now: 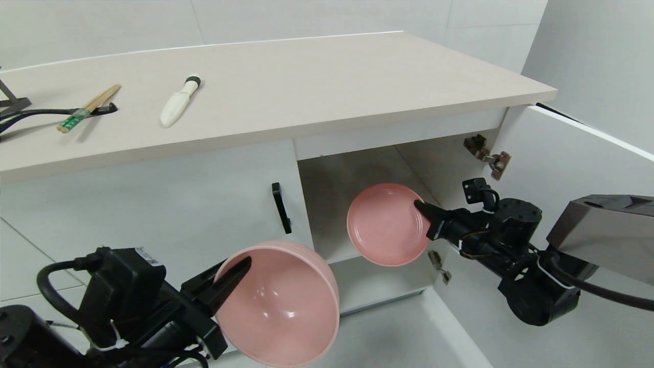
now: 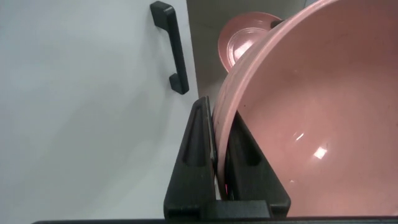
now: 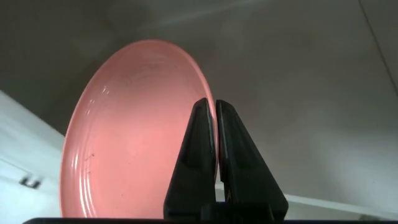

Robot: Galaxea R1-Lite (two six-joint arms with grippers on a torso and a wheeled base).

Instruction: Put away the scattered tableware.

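Note:
My left gripper [image 1: 236, 270] [image 2: 219, 134] is shut on the rim of a pink bowl [image 1: 283, 306] [image 2: 311, 118], held tilted low in front of the closed left cabinet door [image 1: 153, 214]. My right gripper [image 1: 420, 207] [image 3: 215, 115] is shut on the rim of a pink plate [image 1: 386, 225] [image 3: 134, 130], held on edge at the mouth of the open cabinet compartment [image 1: 352, 179]. On the countertop [image 1: 306, 87] lie a pair of chopsticks [image 1: 87, 108] and a white knife-shaped utensil [image 1: 179, 101].
The right cabinet door [image 1: 572, 168] stands swung open beside my right arm. A black handle [image 1: 281, 207] [image 2: 173, 46] is on the closed left door. The cabinet shelf [image 1: 380, 278] lies just under the plate. Black cables and a stand [image 1: 15, 110] sit at the counter's left edge.

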